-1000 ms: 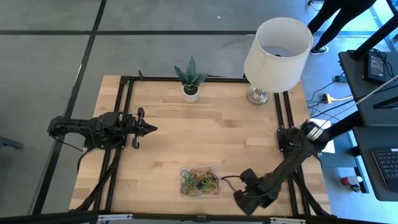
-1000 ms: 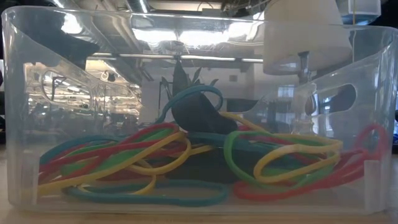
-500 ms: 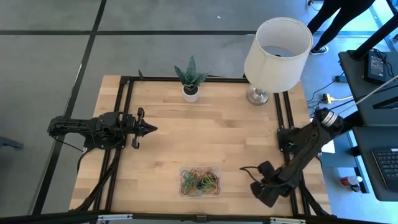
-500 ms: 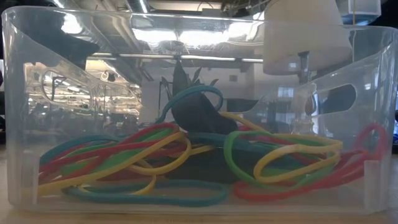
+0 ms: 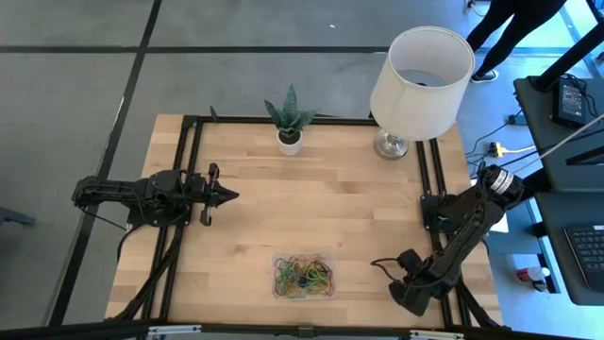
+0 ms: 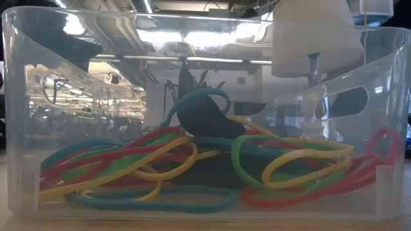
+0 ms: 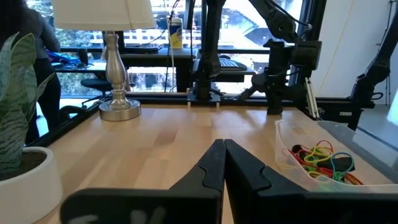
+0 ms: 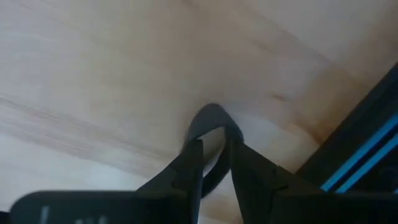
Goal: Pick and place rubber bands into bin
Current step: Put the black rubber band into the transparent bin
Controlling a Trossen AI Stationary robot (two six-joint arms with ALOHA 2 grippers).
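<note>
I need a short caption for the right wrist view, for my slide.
Right gripper low over the wooden table, fingers slightly apart around a dark rubber band loop.

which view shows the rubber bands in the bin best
The low view: the rubber bands fill the picture through the clear bin wall. The high view shows a small tangle, the left wrist view a far corner, the right wrist view none of the pile.

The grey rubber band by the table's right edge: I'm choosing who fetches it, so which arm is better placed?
Right. The right gripper hangs directly over the grey rubber band, fingers straddling it. The left gripper sits shut at the table's far left, away from it.
</note>
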